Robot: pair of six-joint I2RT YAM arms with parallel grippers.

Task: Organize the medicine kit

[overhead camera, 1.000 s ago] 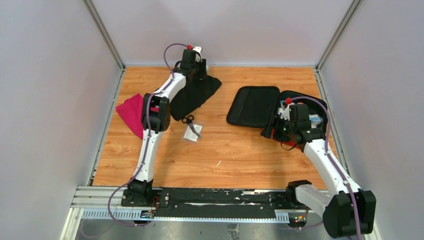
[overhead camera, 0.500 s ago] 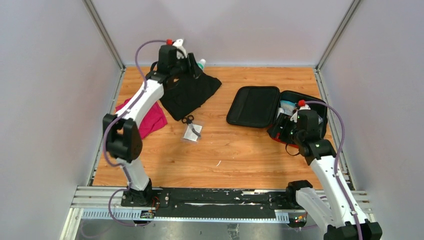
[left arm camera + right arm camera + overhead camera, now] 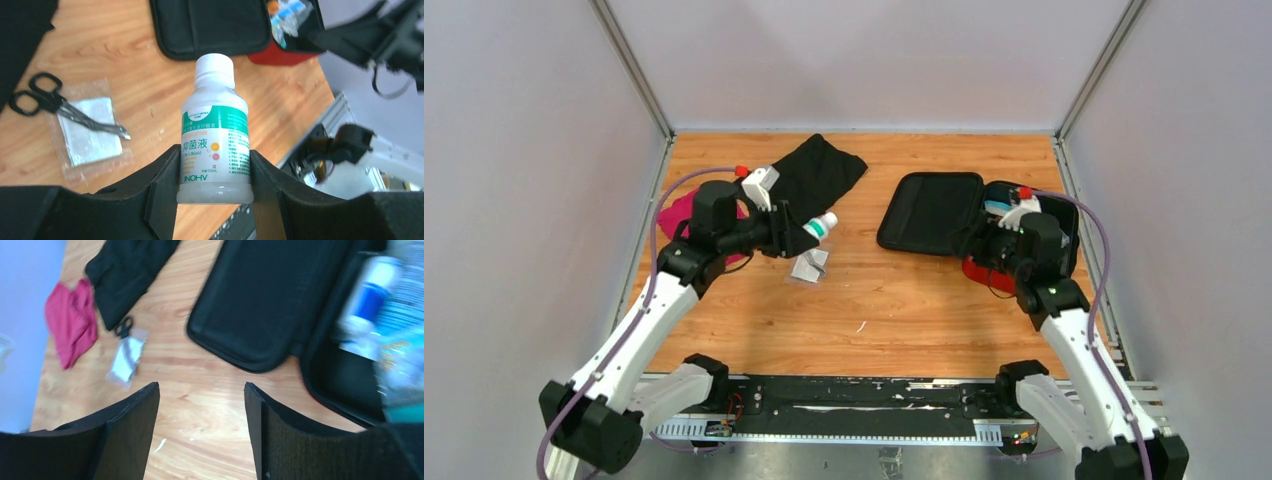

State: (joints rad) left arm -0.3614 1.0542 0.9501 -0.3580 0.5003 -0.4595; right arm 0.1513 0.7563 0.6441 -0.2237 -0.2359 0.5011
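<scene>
Over wooden table [image 3: 904,300], left claw [image 3: 214,165] clamps bottle [image 3: 214,125]; right claw [image 3: 200,390] gapes, apparently beside medicine kit [image 3: 260,305].

I work on a wooden bench [image 3: 904,300], its orange-brown planks running left to right with a clear grain. Three plain, pale grey panels close it in: a back wall [image 3: 864,60], a left wall [image 3: 514,200] and a right wall [image 3: 1194,180]. Slim aluminium posts [image 3: 631,65] rise at the two far corners. Along my near edge runs a silver slotted rail [image 3: 874,433] beside a scuffed black plate [image 3: 854,385]. The light is soft and even, leaving a faint sheen on the wood.
</scene>
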